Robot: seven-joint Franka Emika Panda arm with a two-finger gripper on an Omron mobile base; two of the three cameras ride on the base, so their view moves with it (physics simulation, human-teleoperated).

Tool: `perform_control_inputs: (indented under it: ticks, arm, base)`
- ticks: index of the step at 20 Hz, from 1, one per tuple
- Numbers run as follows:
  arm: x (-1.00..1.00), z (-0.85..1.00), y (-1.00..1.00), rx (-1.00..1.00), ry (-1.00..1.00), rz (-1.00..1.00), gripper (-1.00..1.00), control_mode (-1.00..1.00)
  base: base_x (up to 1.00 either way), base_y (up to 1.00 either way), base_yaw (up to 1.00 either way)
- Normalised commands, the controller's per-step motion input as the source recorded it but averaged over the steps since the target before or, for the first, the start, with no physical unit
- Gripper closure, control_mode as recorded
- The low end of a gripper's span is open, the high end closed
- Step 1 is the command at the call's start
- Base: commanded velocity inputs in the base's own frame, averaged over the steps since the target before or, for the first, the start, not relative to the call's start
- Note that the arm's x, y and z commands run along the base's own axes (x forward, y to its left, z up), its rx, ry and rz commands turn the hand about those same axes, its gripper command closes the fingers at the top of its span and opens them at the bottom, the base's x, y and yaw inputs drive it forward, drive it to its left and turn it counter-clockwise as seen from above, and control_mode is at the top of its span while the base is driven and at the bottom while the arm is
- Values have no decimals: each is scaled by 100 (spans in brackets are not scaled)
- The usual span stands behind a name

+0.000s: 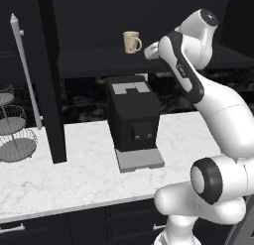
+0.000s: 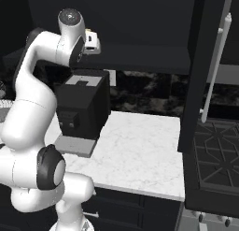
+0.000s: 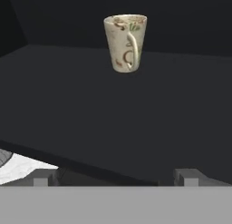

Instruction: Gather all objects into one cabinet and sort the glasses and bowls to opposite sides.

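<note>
Beige cup (image 1: 132, 42): stands upright on the floor of the open cabinet (image 1: 99, 60), above the coffee machine (image 1: 133, 121) and slightly to its left in the left base view. Mottled cream surface with brown and green marks; its handle faces the hand camera (image 3: 125, 43). Nothing touches it.

Gripper (image 3: 115, 177): empty, tips spread wide apart, held level at the front edge of the cabinet floor, short of the cup and well apart from it. In the left base view the hand (image 1: 151, 51) sits just right of the cup, above the coffee machine's right side.

Cabinet: dark, door (image 1: 49, 75) swung open to the left of the coffee machine, its long silver bar handle (image 1: 26, 73) upright. A second dark door with a silver handle (image 2: 214, 68) stands right of the coffee machine in the right base view.

Coffee machine: black, with a grey drip tray (image 1: 140, 159), standing on the white marble tabletop (image 1: 74, 174).

Wire tiered basket (image 1: 15, 135): on the tabletop, far left of the coffee machine.

Stove grate (image 2: 217, 150): far right of the coffee machine, beyond the tabletop's end.
</note>
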Motion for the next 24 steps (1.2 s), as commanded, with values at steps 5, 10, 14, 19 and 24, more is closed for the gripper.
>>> perform_control_inputs:
  ticks: [5, 10, 14, 19, 24]
  arm:
    - [42, 0, 0, 0, 0, 6, -100, -100]
    - [29, 0, 5, 0, 0, 15, -100, -100]
    - [30, 0, 10, 0, 0, 15, -100, -100]
    - [16, 1, 9, 0, 0, 7, -100, -100]
    - [5, 19, 0, 0, 0, 1, -100, -100]
  base:
    - [0, 0, 0]
    - [0, 0, 0]
    - [0, 0, 0]
    - [0, 0, 0]
    - [0, 0, 0]
